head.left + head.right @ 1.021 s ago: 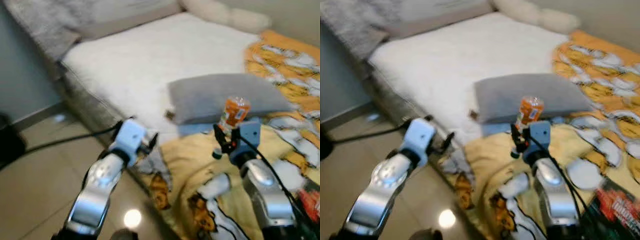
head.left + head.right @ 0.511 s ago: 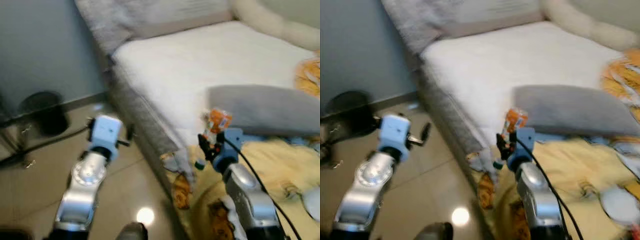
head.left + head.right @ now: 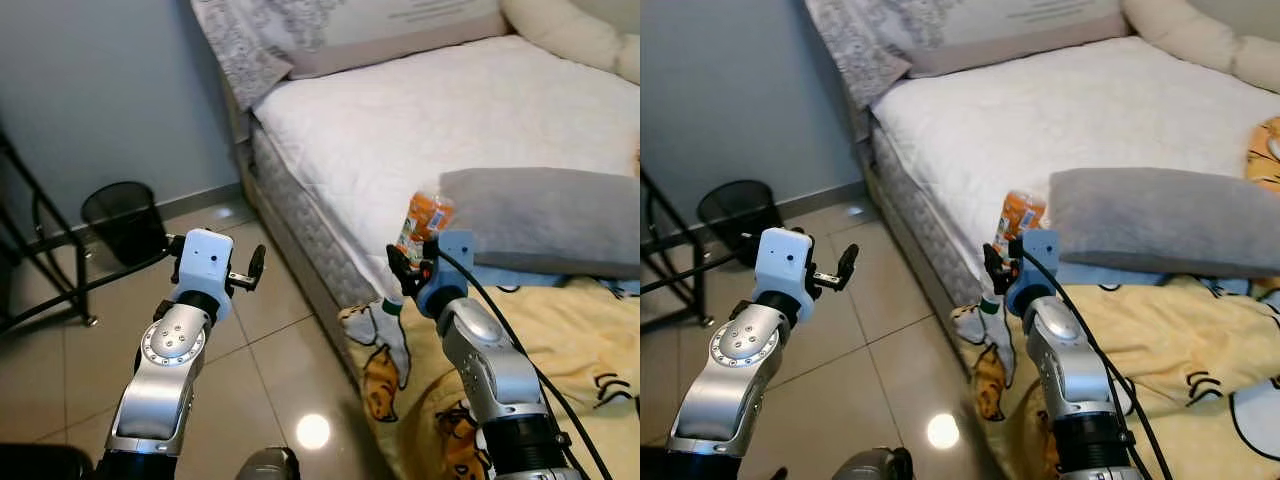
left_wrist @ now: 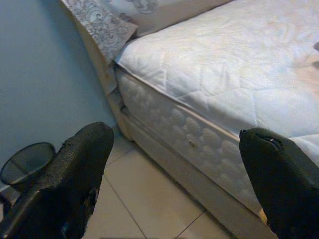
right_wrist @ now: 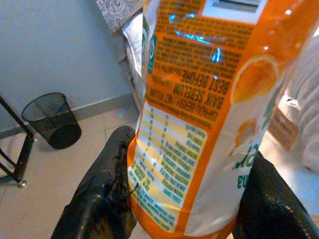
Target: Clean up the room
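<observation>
An orange juice bottle (image 3: 424,224) with a green cap pointing down is held upside down by my right gripper (image 3: 407,268), which is shut on it beside the bed's edge. In the right wrist view the bottle's orange label (image 5: 199,114) sits between the two black fingers (image 5: 107,194). My left gripper (image 3: 250,272) is raised over the tiled floor, left of the bed, open with nothing in it; its fingers (image 4: 65,184) stand wide apart in the left wrist view. A black mesh wastebasket (image 3: 124,220) stands on the floor by the grey wall.
A bed with a white mattress (image 3: 430,120) runs along the right, with a grey pillow (image 3: 550,215) and a yellow cartoon blanket (image 3: 560,360) hanging off its edge. A black metal frame leg (image 3: 50,260) stands at the far left. Tiled floor (image 3: 270,370) lies between.
The camera has swung left, bringing the wall, wastebasket and floor into view. The right gripper still holds the bottle; the left gripper stays open.
</observation>
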Controlling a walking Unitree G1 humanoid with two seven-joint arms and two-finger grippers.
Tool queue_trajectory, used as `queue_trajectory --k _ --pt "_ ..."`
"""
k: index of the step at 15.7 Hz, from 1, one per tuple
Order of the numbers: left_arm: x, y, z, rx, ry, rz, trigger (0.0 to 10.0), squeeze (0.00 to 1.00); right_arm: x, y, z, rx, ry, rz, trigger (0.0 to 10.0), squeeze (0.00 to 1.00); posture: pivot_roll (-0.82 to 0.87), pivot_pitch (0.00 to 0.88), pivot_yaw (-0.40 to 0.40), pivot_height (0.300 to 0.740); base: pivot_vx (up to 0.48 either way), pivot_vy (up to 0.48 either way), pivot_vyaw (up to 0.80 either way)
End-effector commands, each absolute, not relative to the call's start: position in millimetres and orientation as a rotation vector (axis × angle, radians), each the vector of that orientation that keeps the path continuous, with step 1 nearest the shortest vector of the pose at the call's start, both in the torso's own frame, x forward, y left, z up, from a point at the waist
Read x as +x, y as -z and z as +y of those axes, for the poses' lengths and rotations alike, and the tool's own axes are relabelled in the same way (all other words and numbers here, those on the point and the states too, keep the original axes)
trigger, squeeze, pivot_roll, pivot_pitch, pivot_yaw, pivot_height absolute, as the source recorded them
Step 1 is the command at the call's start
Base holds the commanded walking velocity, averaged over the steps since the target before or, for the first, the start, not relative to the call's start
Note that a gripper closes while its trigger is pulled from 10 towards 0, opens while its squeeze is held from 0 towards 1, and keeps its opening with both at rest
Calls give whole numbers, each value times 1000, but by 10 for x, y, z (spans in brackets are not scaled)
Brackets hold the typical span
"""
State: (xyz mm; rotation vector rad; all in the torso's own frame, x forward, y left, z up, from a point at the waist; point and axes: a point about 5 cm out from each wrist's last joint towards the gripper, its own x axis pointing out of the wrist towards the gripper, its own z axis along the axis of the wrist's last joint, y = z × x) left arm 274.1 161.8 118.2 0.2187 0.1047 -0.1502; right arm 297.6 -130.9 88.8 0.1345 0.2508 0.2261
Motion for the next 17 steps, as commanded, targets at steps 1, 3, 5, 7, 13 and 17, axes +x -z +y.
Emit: queue_trajectory --k 1,3,5,7,13,17 --pt "2762 -1203 1665 229 132 99 10000 0 2988 -872 -1251 119 -251 258 10000 0 95 31 30 740 0 0 794" --pt "2775 -1232 1666 223 129 87 10000 0 2994 -888 -1239 128 -258 257 10000 0 108 30 23 740 0 0 397" --pt "2727 -1211 1623 188 129 93 10000 24 2932 -835 -1279 98 -264 261 10000 0 104 27 15 740 0 0 0" --pt "2714 -1205 1598 181 130 90 10000 43 2906 -822 -1292 66 -283 263 10000 0 100 26 9 740 247 0 0" --pt "2710 -1220 1584 205 136 78 10000 251 2897 -830 -1313 73 -289 265 10000 0 98 24 5 740 273 0 640" --pt "2725 -1245 1587 210 134 68 10000 263 2972 -856 -1410 -7 -206 231 10000 0 107 25 6 740 275 0 0"
